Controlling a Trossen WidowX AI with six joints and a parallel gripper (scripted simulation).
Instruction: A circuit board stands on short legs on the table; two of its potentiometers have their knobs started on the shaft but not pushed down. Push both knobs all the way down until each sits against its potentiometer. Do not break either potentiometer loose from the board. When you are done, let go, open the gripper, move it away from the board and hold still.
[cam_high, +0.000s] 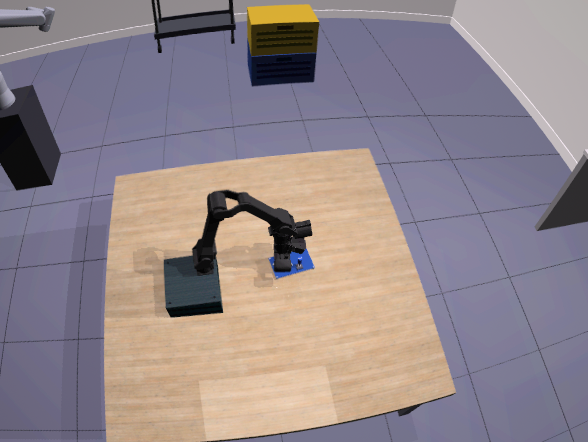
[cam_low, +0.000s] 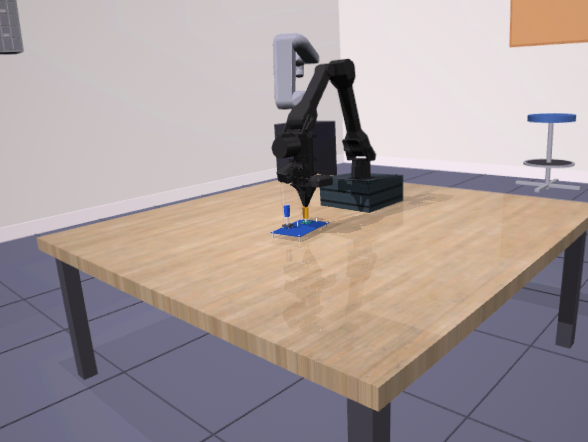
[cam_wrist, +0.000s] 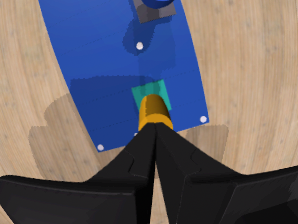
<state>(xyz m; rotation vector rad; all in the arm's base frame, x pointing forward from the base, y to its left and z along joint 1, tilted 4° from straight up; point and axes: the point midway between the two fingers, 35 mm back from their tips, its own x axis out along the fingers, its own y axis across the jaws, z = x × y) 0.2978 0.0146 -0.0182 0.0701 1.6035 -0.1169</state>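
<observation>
The blue circuit board (cam_high: 309, 265) (cam_low: 295, 232) (cam_wrist: 90, 50) stands on short legs. An orange knob (cam_low: 305, 213) (cam_wrist: 154, 111) stands upright over the teal potentiometer (cam_wrist: 142, 92); a short pale stretch shows below the knob in the exterior view. A blue knob (cam_high: 300, 259) (cam_low: 286, 210) (cam_wrist: 158, 2) stands over the dark grey potentiometer (cam_low: 287, 226) (cam_wrist: 155, 15), with pale shaft showing below it. My gripper (cam_low: 306, 205) (cam_wrist: 154, 129) is shut with nothing between the fingers. It points down, fingertips at the orange knob's top. The arm hides the orange knob in the top view.
The arm's dark base box (cam_high: 192, 285) (cam_low: 367, 192) stands on the wooden table (cam_high: 250, 340) (cam_low: 200, 260), to the left of the board in the top view. A small white post (cam_wrist: 139, 46) rises from the board between the two potentiometers.
</observation>
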